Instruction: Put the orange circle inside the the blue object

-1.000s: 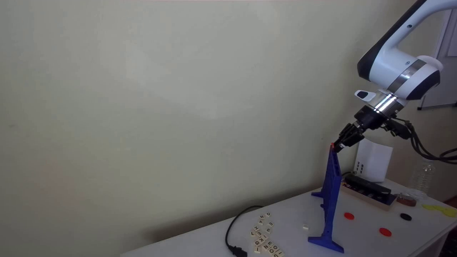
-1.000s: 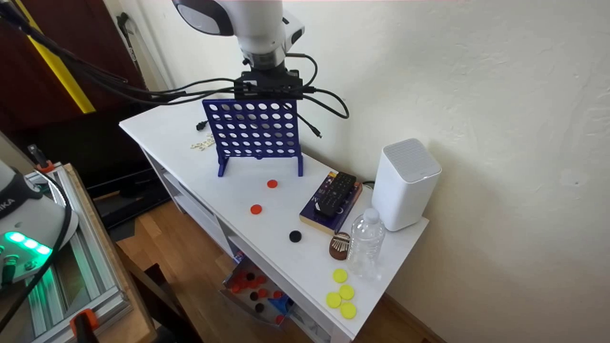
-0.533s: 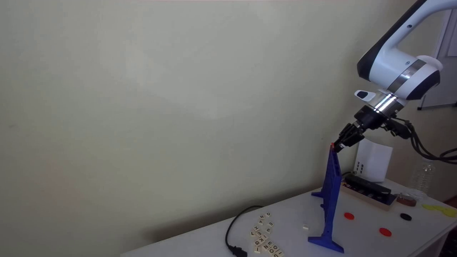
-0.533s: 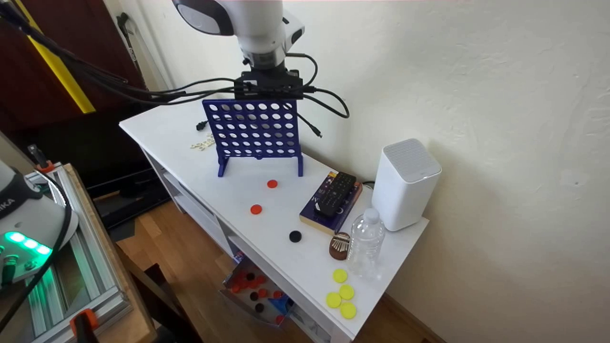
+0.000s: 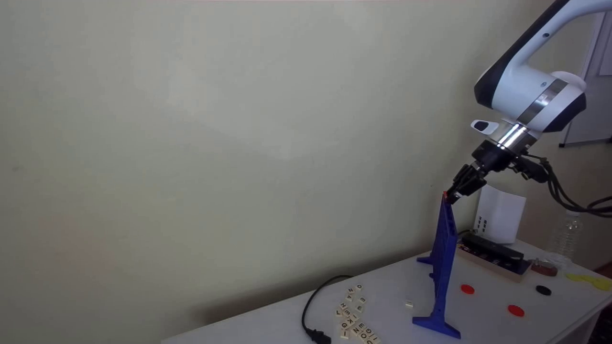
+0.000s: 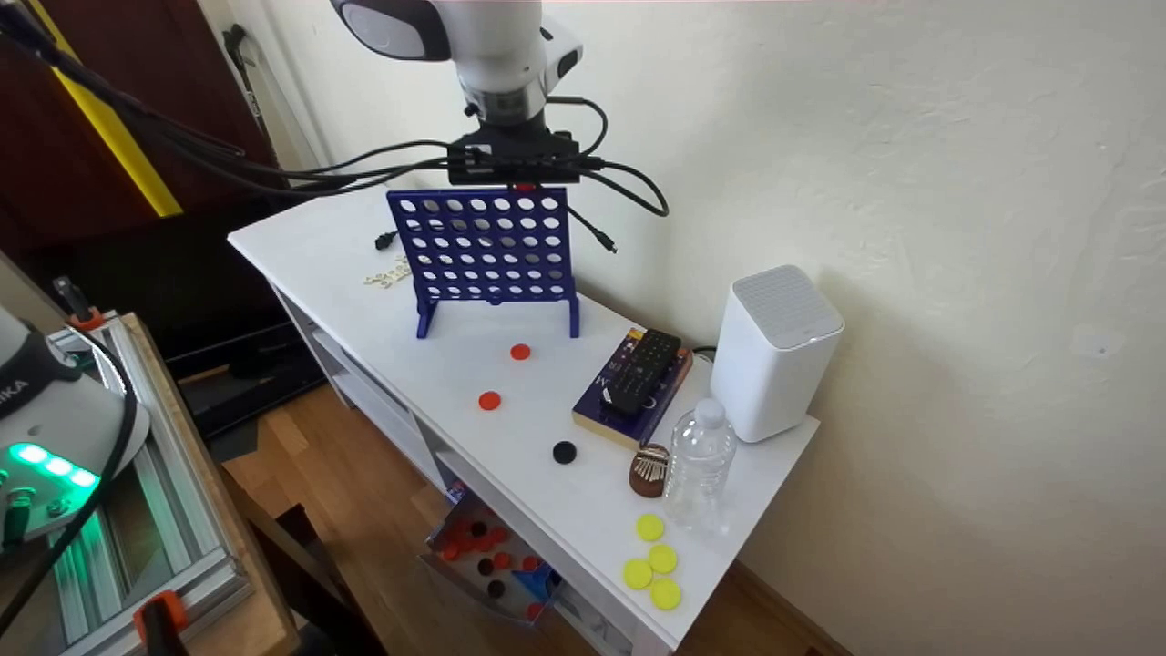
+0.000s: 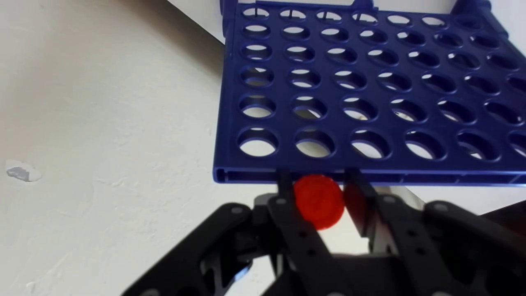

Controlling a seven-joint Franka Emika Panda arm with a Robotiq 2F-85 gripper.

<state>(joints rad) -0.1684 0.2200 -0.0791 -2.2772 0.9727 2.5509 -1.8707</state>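
Observation:
The blue object is an upright rack of round holes on two feet (image 6: pixel 483 246), seen edge-on in an exterior view (image 5: pixel 443 248). Its slotted top edge faces me in the wrist view (image 7: pixel 411 174). My gripper (image 7: pixel 318 181) is shut on the orange circle (image 7: pixel 319 201), a red-orange disc, near the rack's left end in the wrist view. The disc overlaps the slot there; I cannot tell whether its edge is inside. A bit of the disc shows above the rack's top in both exterior views (image 5: pixel 445 194) (image 6: pixel 525 187). The fingertips in an exterior view are at the rack top.
Two more orange discs (image 6: pixel 520 352) (image 6: pixel 489 401) and a black disc (image 6: pixel 564 452) lie on the white table. A book with a remote (image 6: pixel 643 369), a white box (image 6: pixel 774 355), a bottle (image 6: pixel 701 465) and yellow discs (image 6: pixel 663 558) stand further along. Letter tiles (image 5: pixel 354 320) lie behind the rack.
The arm and gripper body have risen and tilted slightly in the last half second. A red sliver of the disc now shows under the gripper above the rack. The rack has not moved.

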